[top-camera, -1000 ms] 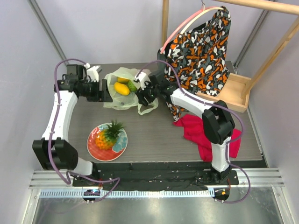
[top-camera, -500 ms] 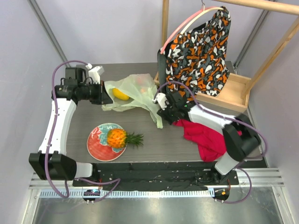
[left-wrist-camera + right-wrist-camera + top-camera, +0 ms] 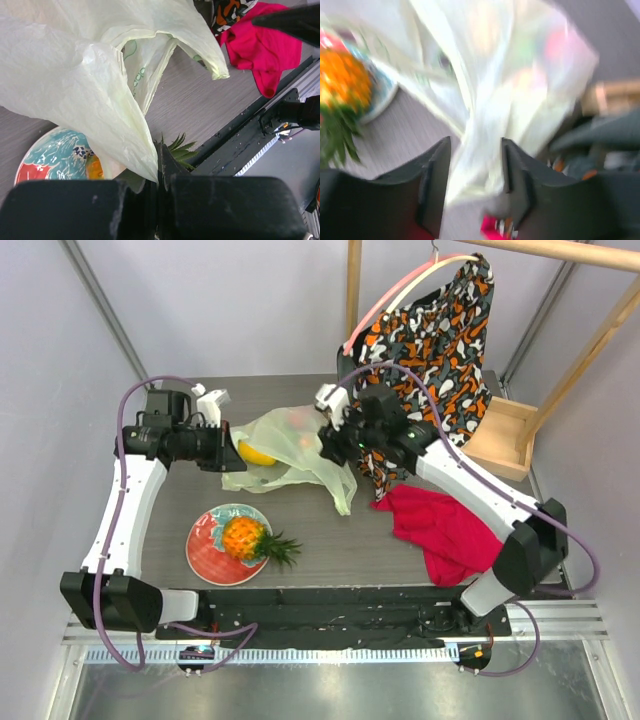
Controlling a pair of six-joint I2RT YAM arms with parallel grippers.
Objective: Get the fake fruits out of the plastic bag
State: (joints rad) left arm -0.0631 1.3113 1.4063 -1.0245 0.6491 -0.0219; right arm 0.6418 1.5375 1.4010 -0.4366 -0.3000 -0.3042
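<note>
Between left jaws, plastic bag (image 3: 75, 100) edge pinched (right jaws apart, straddling it).

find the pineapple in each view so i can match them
Top external: pineapple lower left, lying on the plate.
Left wrist: pineapple bottom centre, mostly green leaves showing below the bag.
Right wrist: pineapple far left, blurred orange and green.
Shared landmark: the plate, under or beside it in every view.

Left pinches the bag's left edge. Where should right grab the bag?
Likely the gathered handle strip at the plastic bag's right end, approached from the right: it's a narrow fold, fits the right gripper's open jaws, and sits opposite the left gripper's pinch.
</note>
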